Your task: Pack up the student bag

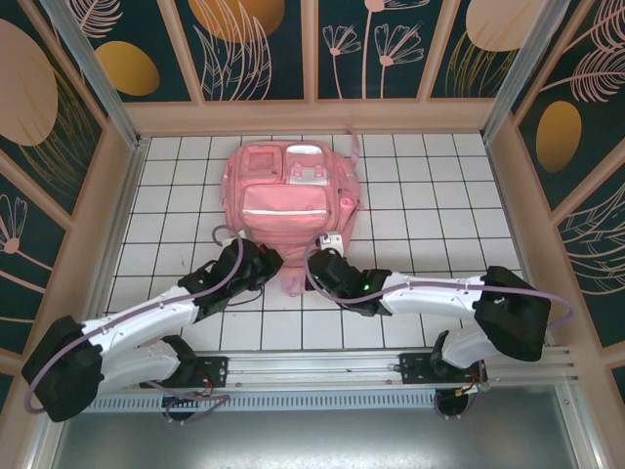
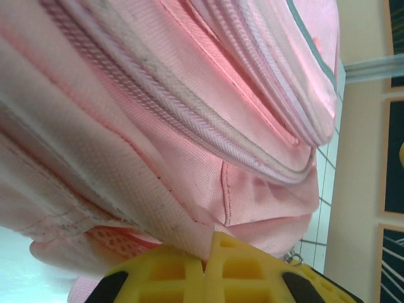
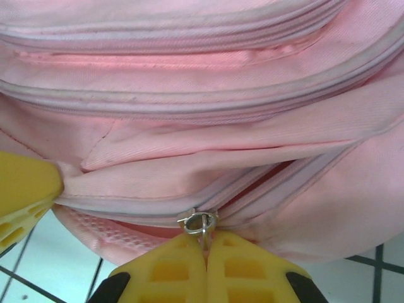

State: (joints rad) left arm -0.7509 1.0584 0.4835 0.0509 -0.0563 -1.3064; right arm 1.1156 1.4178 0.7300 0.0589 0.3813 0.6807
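**Both grippers closed on the bag's near edge**

The bag (image 1: 285, 191) lies flat on the tiled table (image 1: 430, 195), central and toward the far wall, with its front pockets facing up. Both arms reach in to its near edge.

Left gripper (image 1: 252, 262): positioned at the near-left part of the bag. In the left wrist view the gripper (image 2: 205, 251) has its yellow tips pressed together, with a fold of pink fabric pinched between them.

Right gripper (image 1: 325, 252): positioned at the near edge, just right of the left one. In the right wrist view the gripper (image 3: 206, 243) is closed tip to tip, and the metal zipper pull (image 3: 198, 222) is caught at the tips. From the pull the zipper (image 3: 271, 183) runs up and to the right, showing a narrow gap.
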